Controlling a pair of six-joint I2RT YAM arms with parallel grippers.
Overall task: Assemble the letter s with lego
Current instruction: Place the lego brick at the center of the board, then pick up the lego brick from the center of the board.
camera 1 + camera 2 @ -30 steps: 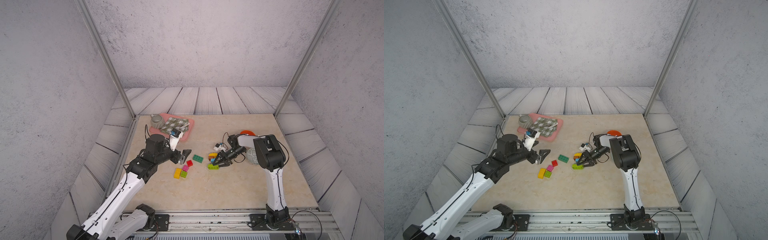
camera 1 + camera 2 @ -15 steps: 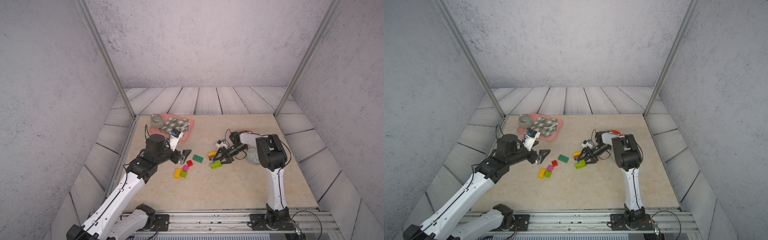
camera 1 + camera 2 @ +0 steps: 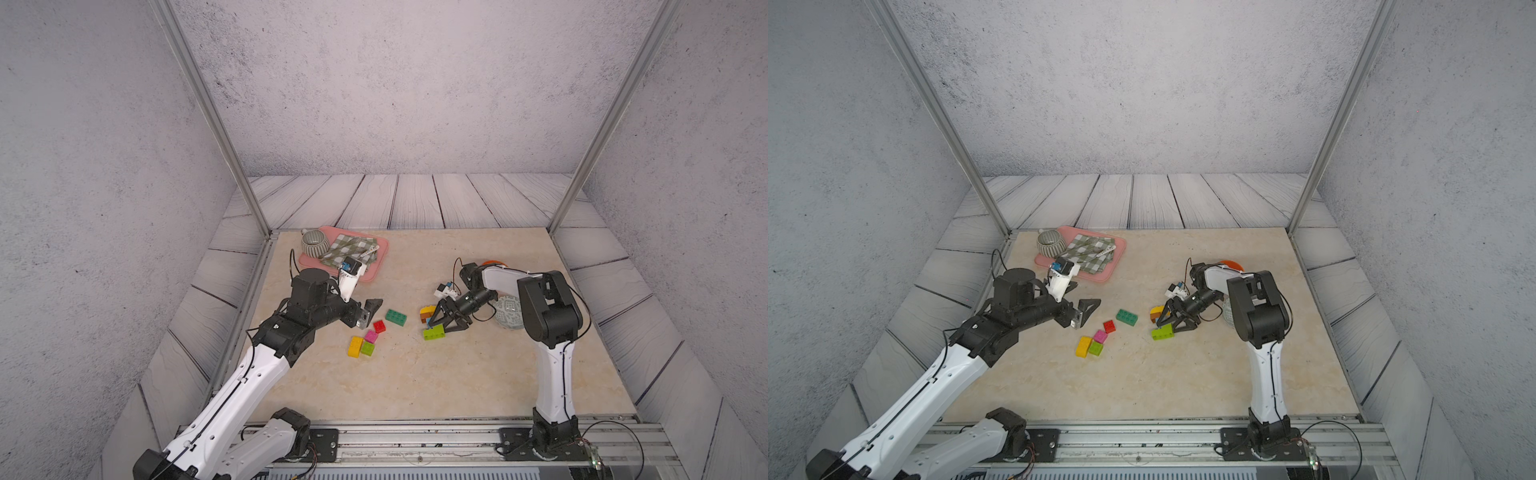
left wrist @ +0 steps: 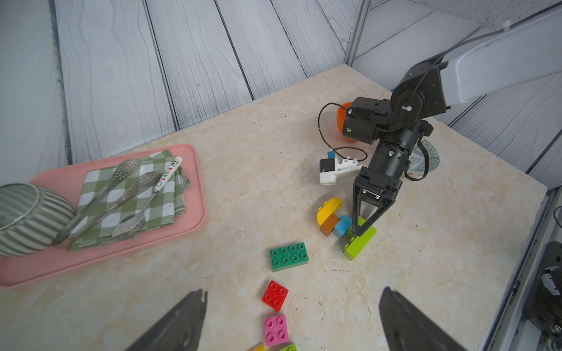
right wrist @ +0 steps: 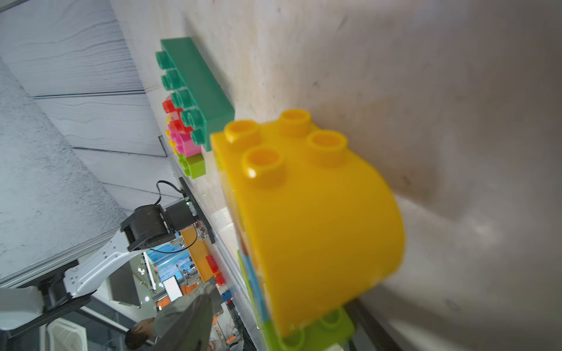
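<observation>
Nothing can be read. The spoon [image 4: 166, 176] on the pink tray [image 4: 194, 194], left of the frame, carries small coloured characters, too small to make out.

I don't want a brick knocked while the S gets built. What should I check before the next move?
1. Left gripper open and empty: ok.
2. Right gripper jaws apart: ok.
3. Right gripper clear of the lime brick: cannot tell; its fingertips sit right at it.
4. Yellow curved brick, brown brick and blue brick pressed together: cannot tell.
5. Dark green brick, red brick and pink brick lying free, studs up: ok.
</observation>
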